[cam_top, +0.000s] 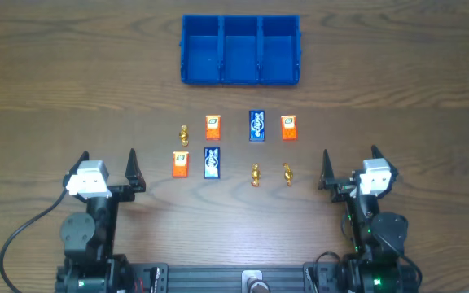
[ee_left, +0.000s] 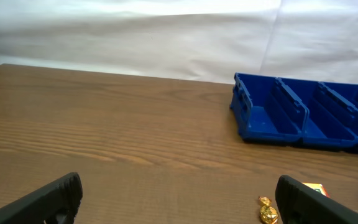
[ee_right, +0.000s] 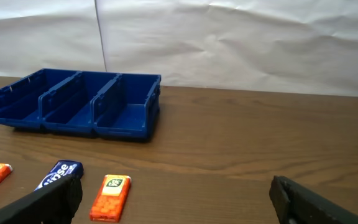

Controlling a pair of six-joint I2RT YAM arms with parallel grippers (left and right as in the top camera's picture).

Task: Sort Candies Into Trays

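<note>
Wide-apart jaws short of the candies (cam_top: 212, 163)

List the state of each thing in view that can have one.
Blue plastic three-compartment tray: upright, all compartments empty.
Three orange rectangular candy boxes: lying flat, outside tray.
Two blue rectangular candy boxes: lying flat, outside tray.
Three gold foil-wrapped candies: wrapped, outside tray.
Left gripper: jaws open, empty.
Right gripper: jaws open, empty.

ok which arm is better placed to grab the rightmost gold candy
Right. That gold candy lies close to the open right end effector, with nothing between them. The left end effector stands far off, beyond the orange pack and blue pack.
</note>
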